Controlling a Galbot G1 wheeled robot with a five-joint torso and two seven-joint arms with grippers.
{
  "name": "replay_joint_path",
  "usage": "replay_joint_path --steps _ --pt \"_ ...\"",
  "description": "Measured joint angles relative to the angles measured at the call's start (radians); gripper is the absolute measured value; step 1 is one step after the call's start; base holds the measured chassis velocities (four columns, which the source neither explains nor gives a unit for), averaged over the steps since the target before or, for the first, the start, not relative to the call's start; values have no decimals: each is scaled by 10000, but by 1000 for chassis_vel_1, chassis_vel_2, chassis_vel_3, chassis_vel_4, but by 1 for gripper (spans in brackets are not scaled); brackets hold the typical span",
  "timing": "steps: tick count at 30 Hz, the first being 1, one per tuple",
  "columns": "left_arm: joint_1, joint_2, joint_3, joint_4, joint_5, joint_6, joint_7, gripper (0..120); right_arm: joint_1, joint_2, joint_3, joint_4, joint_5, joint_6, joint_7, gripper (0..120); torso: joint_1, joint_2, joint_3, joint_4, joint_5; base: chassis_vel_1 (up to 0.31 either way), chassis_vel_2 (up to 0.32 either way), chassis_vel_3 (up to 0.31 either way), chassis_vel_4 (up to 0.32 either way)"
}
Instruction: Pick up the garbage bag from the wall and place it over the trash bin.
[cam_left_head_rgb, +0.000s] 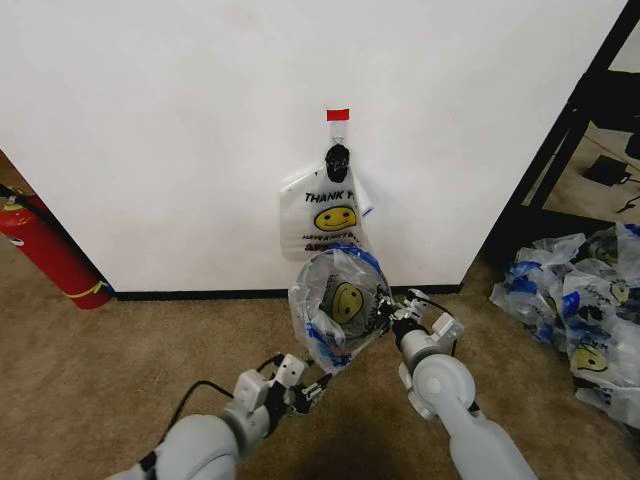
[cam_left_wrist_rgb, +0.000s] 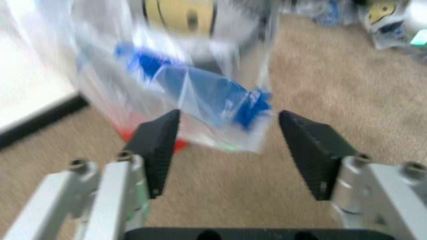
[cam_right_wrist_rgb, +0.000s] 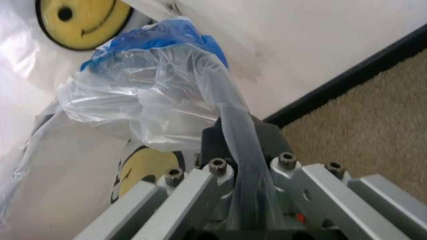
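The garbage bag (cam_left_head_rgb: 340, 300) hangs from my right gripper, its blue-trimmed mouth spread in a round ring low over the carpet. My right gripper (cam_left_head_rgb: 385, 318) is shut on a twisted strip of the garbage bag (cam_right_wrist_rgb: 167, 95), which runs between the fingers (cam_right_wrist_rgb: 217, 140) of my right gripper (cam_right_wrist_rgb: 237, 135). My left gripper (cam_left_head_rgb: 312, 388) stands open just below the bag's near edge, and the blue trim (cam_left_wrist_rgb: 200, 92) hangs beyond its fingertips (cam_left_wrist_rgb: 160, 140). The trash bin is not in view; a red patch (cam_left_wrist_rgb: 179, 145) shows under the plastic. The white wall (cam_left_head_rgb: 180, 130) carries a red-taped hook (cam_left_head_rgb: 338, 118).
An identical bag (cam_left_head_rgb: 330, 215) hangs from the hook. A red fire extinguisher (cam_left_head_rgb: 45, 250) leans at the left by the baseboard. A pile of similar bags (cam_left_head_rgb: 580, 310) lies on the carpet at the right, beside a black frame (cam_left_head_rgb: 570, 130).
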Motion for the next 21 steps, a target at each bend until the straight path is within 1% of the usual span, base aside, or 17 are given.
replay_joint_path --steps 1,4,5,8,9,10,11,12,14,15,18,19,21 --pt "0 0 0 0 0 0 0 65 0 0 0 0 0 0 0 1 0 0 0 0 0 0 0 0 0" --pt "-411 759 -372 -562 -503 -105 111 78 -192 -58 -132 -1 -163 3 -196 1 0 0 0 2 1 0 0 0 0" --pt "-745 961 -391 -624 -792 -131 122 81 -237 -76 -180 -1 -219 4 -253 1 0 0 0 3 0 0 0 0 0" --pt "-2166 1435 -397 -647 -1897 -103 176 93 -325 -111 -349 -21 -431 22 -417 1 0 0 0 -6 -1 0 0 0 0" --pt "-2166 1435 -397 -647 -1897 -103 176 93 -325 -111 -349 -21 -431 22 -417 1 0 0 0 -6 -1 0 0 0 0" --pt "-2577 1625 -391 -685 -2203 23 261 98 -311 -102 -393 -60 -474 32 -434 1 1 0 0 -7 -1 0 0 0 0" --pt "-2785 1799 -395 -756 -2353 147 364 98 -281 -87 -418 -109 -494 34 -435 1 0 0 1 -8 0 0 0 0 0" --pt "-2909 2062 -407 -901 -2455 254 507 100 -229 -72 -422 -171 -510 34 -434 1 1 0 1 -5 4 0 0 0 0" --pt "-2779 2430 -417 -1124 -2452 295 609 100 -175 -73 -387 -219 -512 45 -434 1 0 -2 0 5 4 0 0 0 0" --pt "-2736 2513 -412 -1179 -2450 292 635 100 -177 -91 -359 -219 -515 50 -441 1 0 -2 0 10 0 0 0 0 0" --pt "-2917 2474 -387 -1093 -2460 254 633 100 -204 -144 -378 -208 -563 55 -493 1 -1 -2 0 5 -2 0 0 0 0" --pt "-3091 2421 -372 -978 -2495 252 610 100 -200 -171 -453 -207 -602 54 -527 1 -1 -2 0 -3 -3 0 0 0 0" --pt "-3549 2340 -176 -694 -2653 251 526 100 -177 -195 -586 -208 -727 55 -633 1 -1 -2 0 0 0 0 0 0 0"
